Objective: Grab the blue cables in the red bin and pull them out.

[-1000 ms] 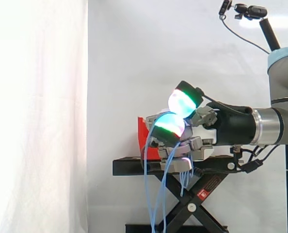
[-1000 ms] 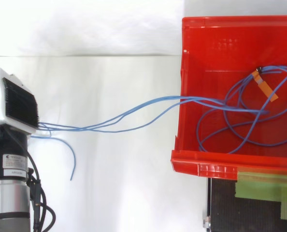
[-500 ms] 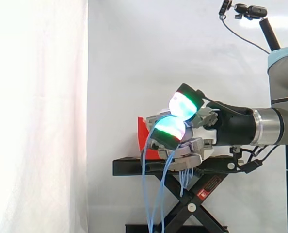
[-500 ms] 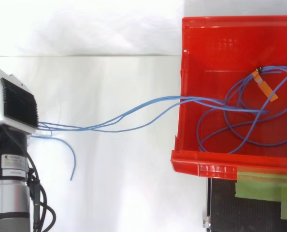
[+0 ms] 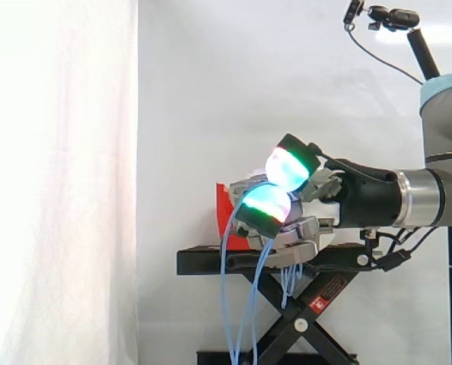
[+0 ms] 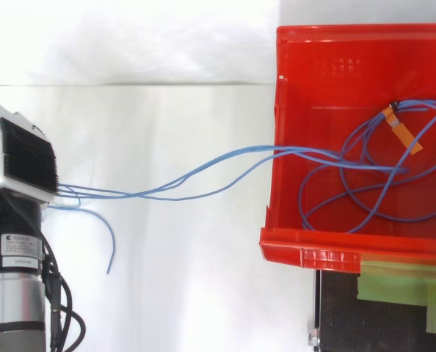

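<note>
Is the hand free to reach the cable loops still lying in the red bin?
Probably not yet: the hand is curled round the blue cables, well off from the red bin. Nothing covers the loops, but it must let go first.

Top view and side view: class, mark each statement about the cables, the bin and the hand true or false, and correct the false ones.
1. The blue cables run from the red bin to the hand. True.
2. All the cable lies outside the bin. False: loops lie inside it.
3. An orange tag sits on a cable in the bin. True.
4. The hand's fingers are straight and hold nothing. False: they curl round the cables.
</note>
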Tool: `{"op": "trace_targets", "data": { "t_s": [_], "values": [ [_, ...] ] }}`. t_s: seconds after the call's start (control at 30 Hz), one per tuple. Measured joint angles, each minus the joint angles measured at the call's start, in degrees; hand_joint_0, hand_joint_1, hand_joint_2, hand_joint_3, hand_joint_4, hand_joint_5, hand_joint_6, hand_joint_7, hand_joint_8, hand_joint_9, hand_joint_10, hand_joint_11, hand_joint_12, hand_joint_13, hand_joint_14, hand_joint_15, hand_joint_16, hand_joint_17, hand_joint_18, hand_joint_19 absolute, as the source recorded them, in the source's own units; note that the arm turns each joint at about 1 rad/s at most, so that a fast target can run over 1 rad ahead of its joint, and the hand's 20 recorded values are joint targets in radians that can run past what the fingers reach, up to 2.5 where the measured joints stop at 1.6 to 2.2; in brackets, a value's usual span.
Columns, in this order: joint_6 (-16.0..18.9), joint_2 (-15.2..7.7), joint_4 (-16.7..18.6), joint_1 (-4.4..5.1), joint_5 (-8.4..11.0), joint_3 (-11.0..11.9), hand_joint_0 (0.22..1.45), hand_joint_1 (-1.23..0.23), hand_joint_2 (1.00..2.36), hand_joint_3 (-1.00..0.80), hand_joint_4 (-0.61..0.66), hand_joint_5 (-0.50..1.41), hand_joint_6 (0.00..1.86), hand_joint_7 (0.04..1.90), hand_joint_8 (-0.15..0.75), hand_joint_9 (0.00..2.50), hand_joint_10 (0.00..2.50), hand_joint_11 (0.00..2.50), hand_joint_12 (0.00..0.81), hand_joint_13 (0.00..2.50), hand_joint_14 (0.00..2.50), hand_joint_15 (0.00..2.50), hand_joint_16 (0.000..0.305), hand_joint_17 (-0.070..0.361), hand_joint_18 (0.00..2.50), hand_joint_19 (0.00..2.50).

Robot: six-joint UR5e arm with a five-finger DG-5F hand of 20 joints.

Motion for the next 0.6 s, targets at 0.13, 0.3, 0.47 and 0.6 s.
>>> {"op": "trace_targets", "data": {
  "t_s": [0.13, 0.3, 0.47, 0.6],
  "values": [
    [-0.01, 0.0, 0.0, -0.01, 0.0, -0.02, 1.03, -0.98, 1.0, -1.0, 0.08, 0.47, 1.29, 0.3, 0.252, 0.72, 1.76, 1.06, 0.292, 0.9, 2.5, 0.96, 0.034, 0.076, 1.36, 1.84],
    [-0.03, 0.0, 0.01, -0.01, 0.0, 0.0, 1.03, -0.98, 1.0, -1.0, 0.09, 0.47, 1.29, 0.31, 0.253, 0.72, 1.76, 1.06, 0.294, 0.9, 2.5, 0.95, 0.034, 0.076, 1.36, 1.82],
    [-0.05, 0.0, 0.01, 0.0, 0.0, 0.0, 1.04, -0.98, 1.0, -1.0, 0.1, 0.48, 1.29, 0.31, 0.251, 0.72, 1.76, 1.08, 0.295, 0.89, 2.5, 0.95, 0.034, 0.077, 1.35, 1.81],
    [-0.05, 0.0, 0.03, -0.01, 0.0, -0.02, 1.04, -0.98, 1.0, -1.0, 0.09, 0.48, 1.29, 0.32, 0.253, 0.73, 1.75, 1.07, 0.296, 0.89, 2.5, 0.95, 0.034, 0.076, 1.35, 1.8]
  ]
}}
